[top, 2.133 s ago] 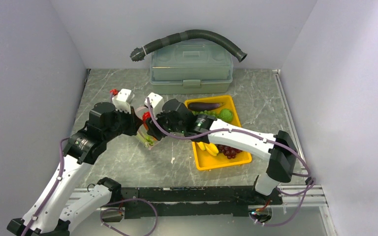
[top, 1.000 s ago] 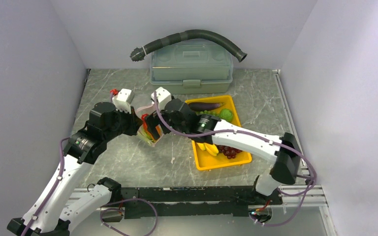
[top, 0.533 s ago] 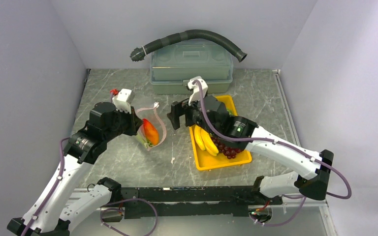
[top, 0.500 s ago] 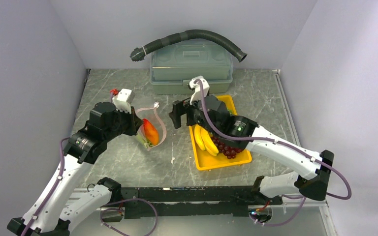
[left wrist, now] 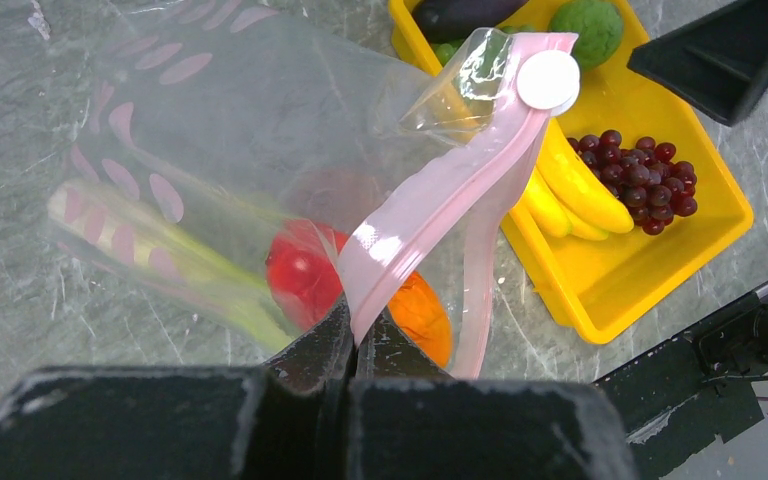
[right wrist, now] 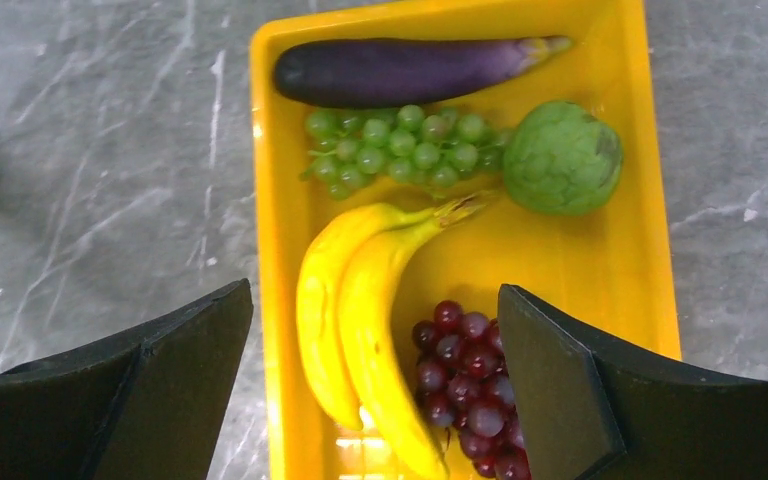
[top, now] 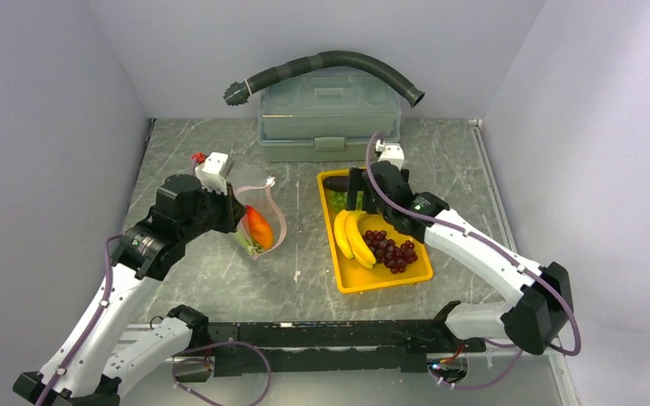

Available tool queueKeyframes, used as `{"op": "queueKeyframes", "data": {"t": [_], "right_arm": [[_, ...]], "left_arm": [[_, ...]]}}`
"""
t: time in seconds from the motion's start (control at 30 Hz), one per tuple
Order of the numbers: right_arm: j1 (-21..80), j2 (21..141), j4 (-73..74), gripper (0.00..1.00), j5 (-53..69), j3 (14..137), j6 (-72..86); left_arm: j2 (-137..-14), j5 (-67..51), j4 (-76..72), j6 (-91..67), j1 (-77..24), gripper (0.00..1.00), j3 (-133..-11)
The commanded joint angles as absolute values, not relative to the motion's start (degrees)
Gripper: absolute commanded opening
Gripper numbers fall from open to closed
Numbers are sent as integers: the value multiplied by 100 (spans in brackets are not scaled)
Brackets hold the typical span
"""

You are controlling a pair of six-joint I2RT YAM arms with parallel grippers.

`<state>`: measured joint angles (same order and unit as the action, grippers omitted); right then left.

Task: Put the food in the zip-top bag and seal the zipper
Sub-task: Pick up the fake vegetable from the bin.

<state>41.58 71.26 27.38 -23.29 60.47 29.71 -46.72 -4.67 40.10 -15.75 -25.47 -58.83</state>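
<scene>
The clear zip-top bag [top: 264, 222] lies left of the yellow tray [top: 389, 283], its mouth standing open. My left gripper [left wrist: 360, 330] is shut on the pink zipper strip [left wrist: 440, 190] and holds that edge up. Inside the bag lie a leek [left wrist: 160, 255] and a red-orange piece [left wrist: 422, 315]. My right gripper [right wrist: 375, 300] is open and empty above the tray [right wrist: 260, 200]. The tray holds bananas [right wrist: 325, 300], dark grapes [right wrist: 465, 360], green grapes [right wrist: 400, 150], an eggplant [right wrist: 400, 70] and a green round piece [right wrist: 560, 155].
A grey-green lidded box [top: 330, 114] stands at the back with a black hose [top: 330, 63] lying across it. A small red thing [top: 195, 157] lies near the left arm. A small white scrap [top: 297, 276] lies on the table between bag and tray.
My right gripper has drawn out of the bag mouth, leaving the red-orange piece inside, and has swung right over the tray's far end. The left gripper has kept its hold.
</scene>
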Motion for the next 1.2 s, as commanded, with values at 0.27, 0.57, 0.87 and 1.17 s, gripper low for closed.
{"op": "queueKeyframes", "data": {"t": [0.27,0.57,0.87,1.17], "right_arm": [[3399,8375,2830,95,-2953,6481,2929],[2814,8825,2654,94,-2783,6642,2599],[2479,9352,2549,90,-2484,6908,2420],[2279,9781,2453,86,-2149,7095,2397]], "left_arm": [[-4640,-418,3821,-1566,-2530,0,-5924],[-4665,-433,3817,-1564,-2531,0,-5921],[-4711,-437,3832,-1556,-2527,0,-5916],[-4755,-450,3832,-1551,-2522,0,-5923]]}}
